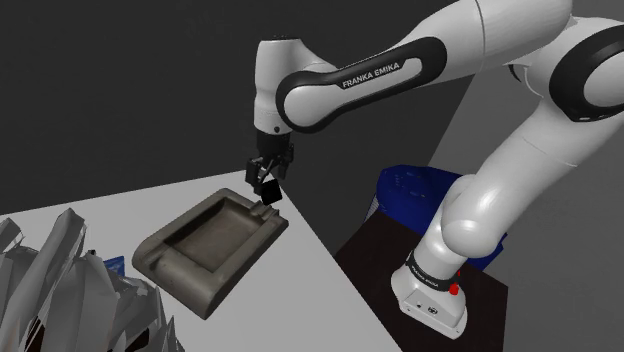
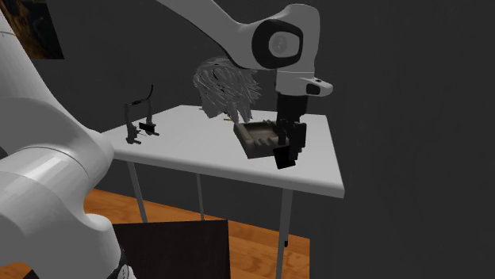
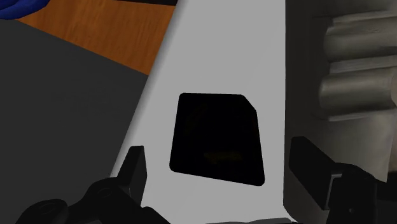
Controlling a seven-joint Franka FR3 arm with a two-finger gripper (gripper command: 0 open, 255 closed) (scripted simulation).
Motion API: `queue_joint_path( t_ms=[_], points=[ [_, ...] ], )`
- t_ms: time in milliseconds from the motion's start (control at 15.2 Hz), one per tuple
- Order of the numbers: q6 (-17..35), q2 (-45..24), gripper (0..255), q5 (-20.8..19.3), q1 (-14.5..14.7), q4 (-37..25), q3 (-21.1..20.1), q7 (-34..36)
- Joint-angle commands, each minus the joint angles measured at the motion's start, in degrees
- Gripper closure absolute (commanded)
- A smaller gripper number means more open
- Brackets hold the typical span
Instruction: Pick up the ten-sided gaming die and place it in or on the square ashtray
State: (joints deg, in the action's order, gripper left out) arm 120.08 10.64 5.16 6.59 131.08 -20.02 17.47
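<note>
The die (image 3: 216, 140) is a dark, nearly black block on the white table (image 3: 235, 51), close beside the ashtray's rim. It sits between my gripper's (image 3: 219, 168) two fingers, which stand wide apart and touch neither of its sides. From the shoulder view the open gripper (image 1: 266, 180) hangs straight down over the die (image 1: 269, 189), at the far corner of the square grey-brown ashtray (image 1: 210, 245). The second exterior view has the gripper (image 2: 287, 141) over the die (image 2: 284, 157), in front of the ashtray (image 2: 258, 136).
A crumpled grey-white mass (image 1: 60, 290) fills the shoulder view's lower left, nearer the camera than the ashtray. The table edge (image 1: 330, 255) runs close to the die, with a dark stand (image 1: 385, 250) and a blue object (image 1: 415, 195) past it. A small black fixture (image 2: 139, 119) stands on the table's far side.
</note>
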Motion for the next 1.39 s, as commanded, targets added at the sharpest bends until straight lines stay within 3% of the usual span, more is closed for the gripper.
queue_joint_path(
  t_ms=[0,264,330,924,1320],
  points=[
    [0.2,-0.1,0,0.0,0.0,0.1,0.0,0.0],
    [0.1,0.0,0,0.0,0.0,0.1,0.0,0.0],
    [0.1,0.0,255,0.0,0.0,0.1,0.0,0.0],
    [0.2,-0.1,255,0.0,0.0,0.1,0.0,0.0],
    [-4.6,1.7,255,0.3,0.0,-3.0,0.4,-0.3]
  ],
)
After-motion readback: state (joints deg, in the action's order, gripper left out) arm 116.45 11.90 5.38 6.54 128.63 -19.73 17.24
